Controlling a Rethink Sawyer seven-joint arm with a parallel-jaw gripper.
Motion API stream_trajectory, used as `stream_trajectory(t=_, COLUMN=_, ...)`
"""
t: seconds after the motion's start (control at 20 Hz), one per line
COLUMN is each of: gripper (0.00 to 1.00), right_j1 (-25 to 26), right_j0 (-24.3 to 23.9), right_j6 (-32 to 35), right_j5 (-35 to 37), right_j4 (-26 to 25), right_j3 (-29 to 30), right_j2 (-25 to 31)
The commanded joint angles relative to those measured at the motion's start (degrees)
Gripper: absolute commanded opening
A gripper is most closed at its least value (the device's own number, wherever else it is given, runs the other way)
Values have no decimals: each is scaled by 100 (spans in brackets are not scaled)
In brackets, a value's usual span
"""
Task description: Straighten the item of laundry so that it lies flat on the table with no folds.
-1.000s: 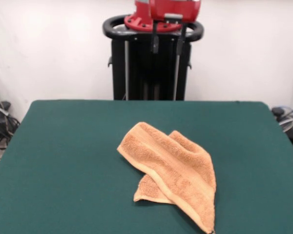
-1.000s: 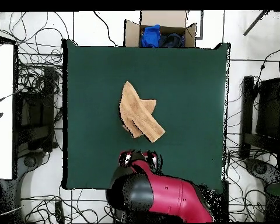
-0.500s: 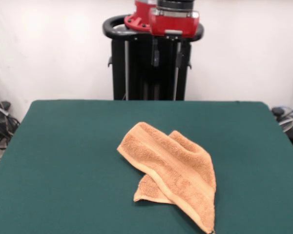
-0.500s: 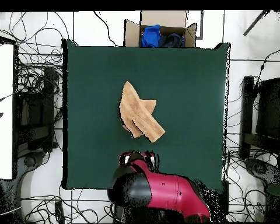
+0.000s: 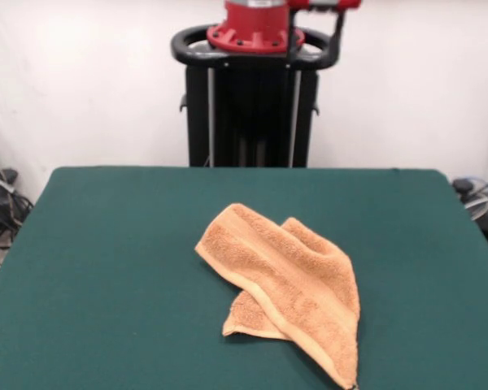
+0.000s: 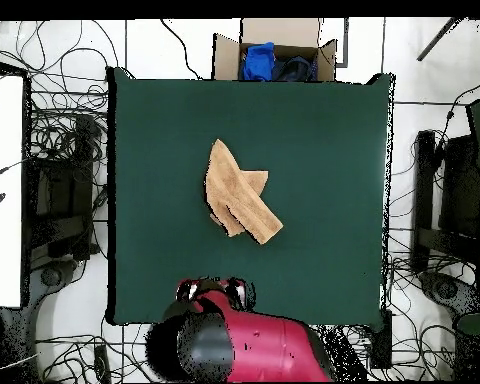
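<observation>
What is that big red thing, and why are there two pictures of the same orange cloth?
The red thing is a robot arm. One picture looks across the table at the robot's black stand. The other looks straight down from above, so the arm sits at the bottom there. The orange cloth is a small towel, crumpled with parts folded over each other, lying in the middle of the green table. The robot is meant to spread it flat. Nothing is touching or holding it now; the arm is pulled back by its stand. A cardboard box sits beyond the table.

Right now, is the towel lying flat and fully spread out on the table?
No, the towel is folded over itself on the green table, with one layer crossing another and a corner poking out underneath.
</observation>
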Motion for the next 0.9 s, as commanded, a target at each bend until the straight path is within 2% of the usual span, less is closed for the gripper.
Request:
stream_trajectory(t=0.05, gripper=100, right_j1=-632, right_j0=538, right_j6=748, right_j5=1204, right_j4=326, right_j3=18, right_j2=48)
stream_trajectory(t=0.3, gripper=100, right_j1=-527, right_j0=642, right_j6=788, right_j5=1093, right_j4=281, right_j3=-7, right_j2=-40)
stream_trajectory(t=0.6, gripper=100, right_j1=-226, right_j0=-2, right_j6=-47, right_j5=513, right_j4=123, right_j3=199, right_j2=-107)
stream_trajectory(t=0.75, gripper=100, right_j1=-85, right_j0=-207, right_j6=34, right_j5=106, right_j4=-127, right_j3=285, right_j2=-121)
stream_trajectory(t=0.9, gripper=100, right_j1=146, right_j0=-400, right_j6=94, right_j5=-260, right_j4=-173, right_j3=394, right_j2=-38)
